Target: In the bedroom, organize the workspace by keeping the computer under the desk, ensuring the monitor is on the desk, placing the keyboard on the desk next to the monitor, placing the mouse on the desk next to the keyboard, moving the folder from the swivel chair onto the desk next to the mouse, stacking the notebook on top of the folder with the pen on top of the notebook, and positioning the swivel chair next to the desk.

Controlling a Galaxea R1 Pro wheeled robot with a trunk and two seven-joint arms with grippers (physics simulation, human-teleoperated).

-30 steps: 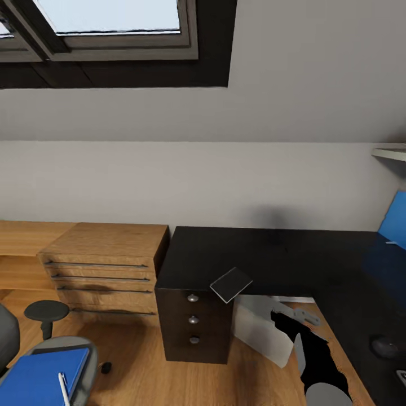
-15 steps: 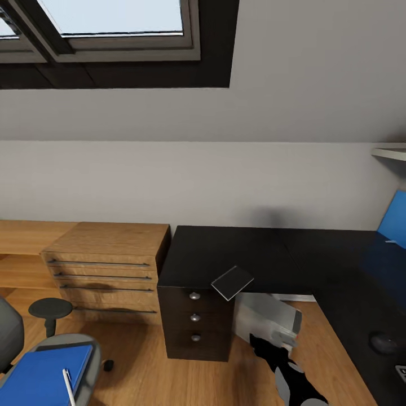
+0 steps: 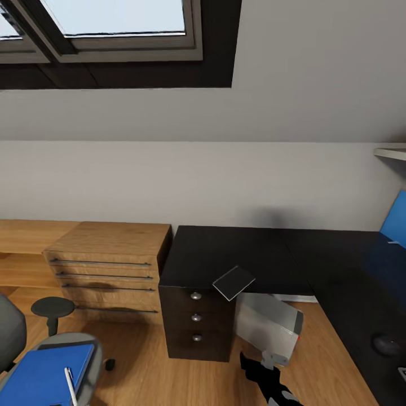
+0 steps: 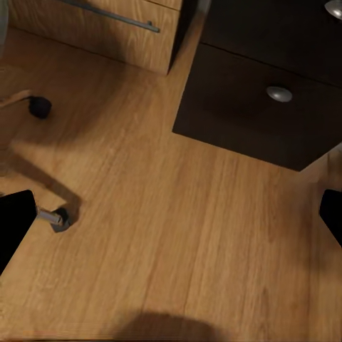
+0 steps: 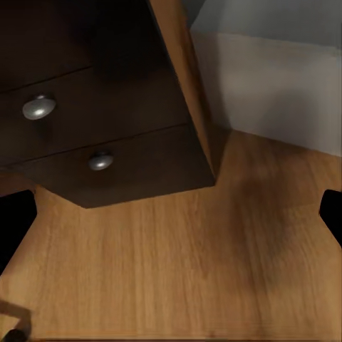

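A: Where's the computer (image 3: 269, 329)?

B: Tilted on the floor under the black desk (image 3: 237, 254), beside its drawer unit (image 3: 195, 324); your right gripper (image 3: 265, 376) hangs just before it, jaws spread, both wrist views showing fingers wide over bare floor.

A: And the folder (image 3: 45, 375)?

B: On the swivel chair (image 3: 90, 361), pen (image 3: 70, 384) on top; untouched, so you'll need a free hand.

The black desk (image 3: 248, 254) has open top surface along its left run, broken only by a small dark tablet-like slab (image 3: 233, 283) overhanging the front edge. Below, the drawer unit (image 3: 196, 324) blocks the left, and the grey computer (image 3: 269, 326) leans in the knee space beside it. Bare wood floor (image 4: 178, 235) lies open between the drawers and the swivel chair (image 3: 84, 352), whose seat carries a blue folder (image 3: 42, 375).
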